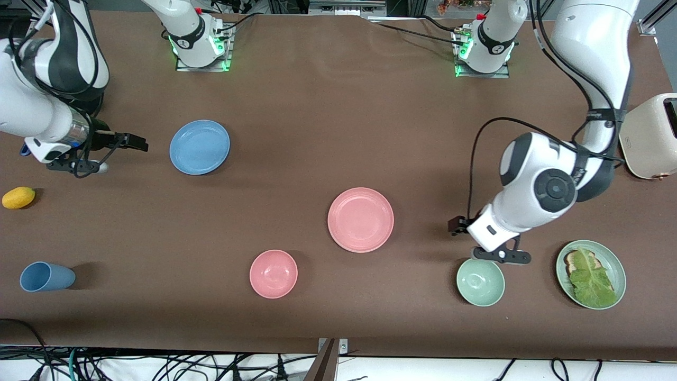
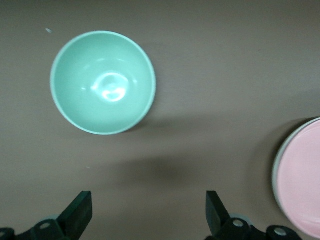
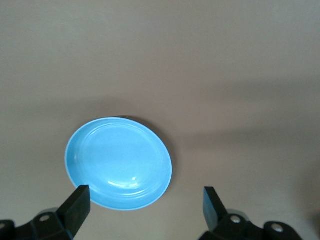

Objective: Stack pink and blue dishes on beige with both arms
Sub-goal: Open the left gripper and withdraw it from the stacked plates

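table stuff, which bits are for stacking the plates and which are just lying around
For the job: pink plate, blue plate. No beige plate shows.

Lying about: pink bowl, green bowl, blue cup, lemon, toaster, green plate with lettuce toast.

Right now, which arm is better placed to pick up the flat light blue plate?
The right arm. Its open right gripper hangs beside the flat light blue plate, which shows in its wrist view. The open left gripper is over the table near the mint green bowl, toward the other end.

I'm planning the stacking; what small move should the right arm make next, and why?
Probably ease the right pincer toward the blue plate rim: its fingers are open and empty, the plate lies bare just beside it. No beige plate is visible yet.
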Motion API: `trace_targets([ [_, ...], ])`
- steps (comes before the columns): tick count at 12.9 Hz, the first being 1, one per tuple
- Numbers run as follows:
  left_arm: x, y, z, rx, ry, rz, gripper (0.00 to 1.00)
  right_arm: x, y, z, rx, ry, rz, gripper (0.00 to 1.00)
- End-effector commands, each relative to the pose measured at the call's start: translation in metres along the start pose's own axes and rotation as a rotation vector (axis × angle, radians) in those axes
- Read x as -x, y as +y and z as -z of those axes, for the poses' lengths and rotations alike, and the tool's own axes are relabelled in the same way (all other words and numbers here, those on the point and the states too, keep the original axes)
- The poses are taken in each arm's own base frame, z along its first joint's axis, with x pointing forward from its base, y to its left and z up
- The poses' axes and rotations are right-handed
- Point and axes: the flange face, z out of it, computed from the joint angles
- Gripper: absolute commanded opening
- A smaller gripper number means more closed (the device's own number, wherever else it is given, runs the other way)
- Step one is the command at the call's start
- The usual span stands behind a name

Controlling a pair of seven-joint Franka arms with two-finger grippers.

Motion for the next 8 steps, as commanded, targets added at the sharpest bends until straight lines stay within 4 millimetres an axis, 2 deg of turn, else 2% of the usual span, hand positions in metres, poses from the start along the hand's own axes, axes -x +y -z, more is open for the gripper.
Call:
trace_targets([
  [1, 0.001, -0.043, 0.015, -0.034, -0.007, -0.075, 1.0, 0.02, 0.015, -0.025, -0.036, 0.018, -0.026, 1.0],
  [4, 0.002, -0.081, 0.018, -0.063, -0.01, -0.07, 1.0, 0.016, 0.023, -0.055, -0.126, 0.026, -0.013, 1.0],
  [6, 0.004, -0.1, 0.019, -0.08, -0.012, -0.066, 1.0, 0.014, 0.037, -0.076, -0.124, 0.032, 0.016, 1.0],
  [8, 0.006, -0.128, 0.02, -0.09, -0.016, -0.084, 1.0, 0.012, 0.047, -0.097, -0.202, 0.027, 0.058, 1.0],
])
